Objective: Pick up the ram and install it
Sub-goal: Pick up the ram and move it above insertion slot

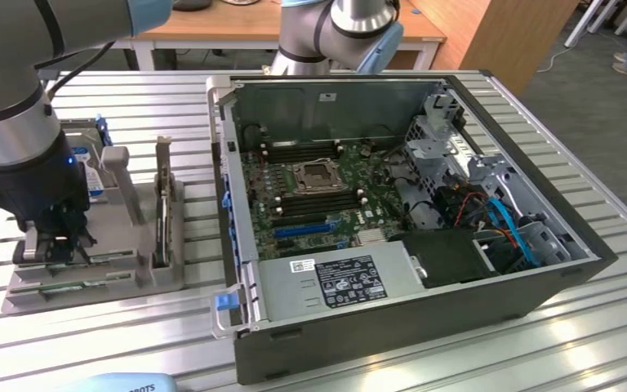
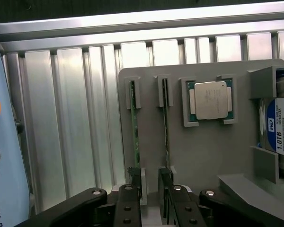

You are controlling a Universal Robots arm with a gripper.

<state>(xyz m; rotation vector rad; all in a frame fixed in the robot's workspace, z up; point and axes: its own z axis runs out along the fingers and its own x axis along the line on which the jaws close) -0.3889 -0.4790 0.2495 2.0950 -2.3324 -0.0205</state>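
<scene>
Two ram sticks, thin green boards, stand on edge in slots of a grey holder (image 2: 203, 156): one ram stick (image 2: 134, 127) and a second (image 2: 166, 123) beside it. In the exterior view they lie at the holder's near end (image 1: 74, 260). My gripper (image 2: 150, 184) hangs just over their near ends, open, with one black finger (image 2: 135, 182) in line with each stick and nothing between them. In the exterior view the gripper (image 1: 61, 243) points down over the holder (image 1: 128, 278) on that view's left. The open computer case (image 1: 237, 204) shows the motherboard (image 1: 313, 196) with its dark memory slots.
A silver processor chip (image 2: 210, 100) and a blue-labelled hard drive (image 2: 280, 130) sit in the same holder. A dark expansion card (image 1: 163, 204) stands upright in it too. The case holds a power supply (image 1: 341, 282), cables and a drive cage (image 1: 444, 139). The table is ribbed aluminium (image 1: 95, 351).
</scene>
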